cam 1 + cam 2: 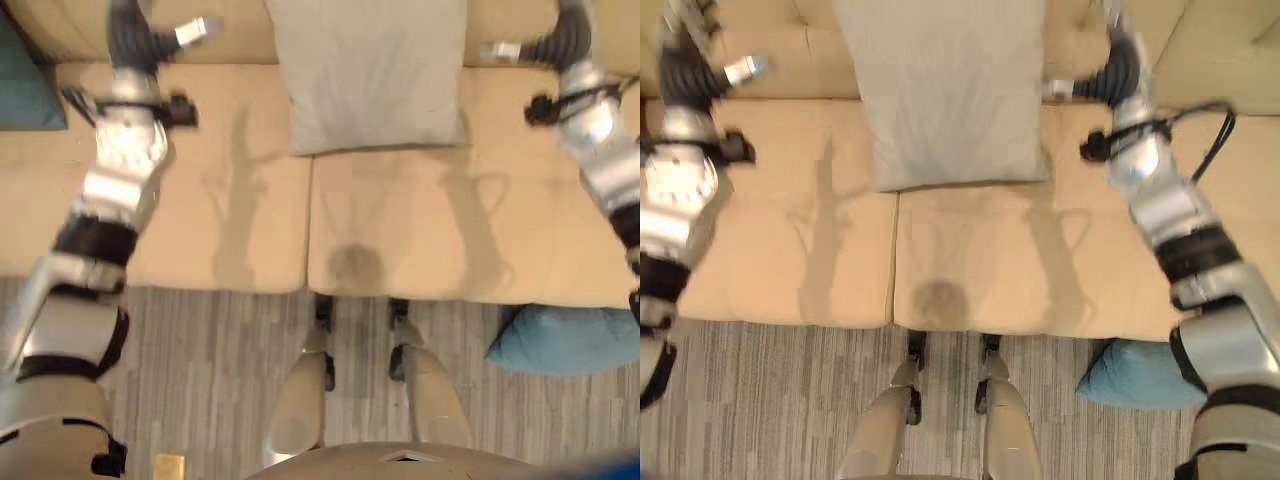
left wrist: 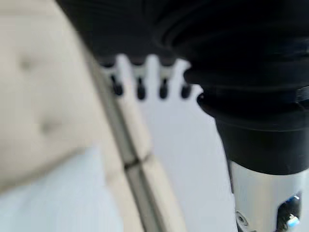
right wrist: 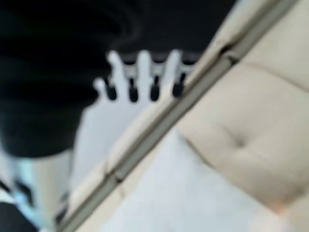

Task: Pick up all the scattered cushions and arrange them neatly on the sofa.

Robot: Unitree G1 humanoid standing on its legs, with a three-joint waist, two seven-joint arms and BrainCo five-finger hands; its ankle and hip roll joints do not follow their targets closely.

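Cushions first: on the wide beige fabric sofa a large pale grey square cushion leans upright at the middle of the backrest. A smaller teal cushion lies on the floor against the sofa front, nearer the right hand, whose fingers are straight and empty, as are the left hand's.

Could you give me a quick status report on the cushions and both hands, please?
Left hand and right hand open, raised, holding nothing. Grey cushion upright against sofa back, centre. Blue cushion on floor by robot's right; teal cushion at sofa's left end.
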